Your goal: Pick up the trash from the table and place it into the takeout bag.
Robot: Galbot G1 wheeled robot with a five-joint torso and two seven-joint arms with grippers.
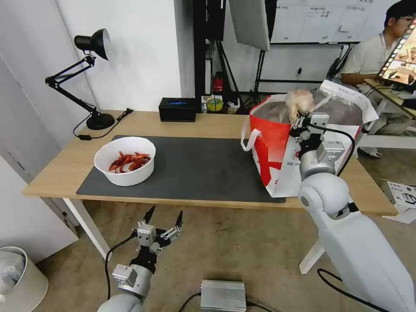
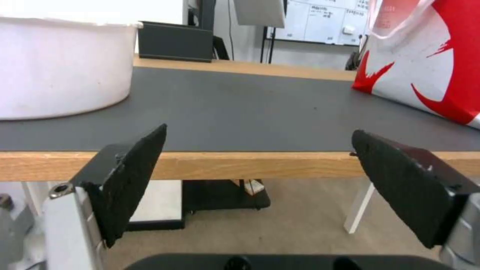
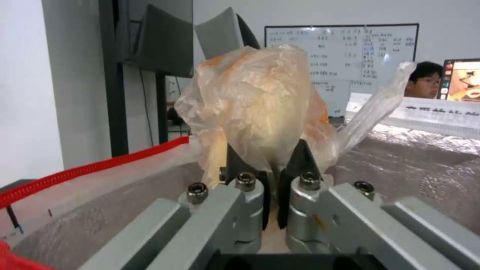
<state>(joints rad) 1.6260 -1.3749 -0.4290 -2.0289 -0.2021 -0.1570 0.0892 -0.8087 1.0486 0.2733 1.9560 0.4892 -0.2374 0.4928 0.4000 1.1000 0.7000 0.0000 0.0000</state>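
My right gripper (image 1: 300,116) is shut on a clear bag with a beige lump (image 1: 299,102), holding it at the rim of the red-and-white takeout bag (image 1: 277,151), over its foil-lined opening. The right wrist view has the bag (image 3: 255,112) pinched between the fingers (image 3: 300,161), with the foil lining (image 3: 430,157) beyond. A white bowl of red crayfish shells (image 1: 125,160) sits on the dark mat (image 1: 195,169) at the table's left. My left gripper (image 1: 164,219) is open just in front of the table's front edge, facing the bowl (image 2: 60,67) and the mat (image 2: 240,108).
A black box (image 1: 177,109) and a black desk lamp (image 1: 89,78) stand at the back of the table (image 1: 56,164). A white bin (image 1: 19,277) stands on the floor at left, a metal box (image 1: 223,295) on the floor near my base.
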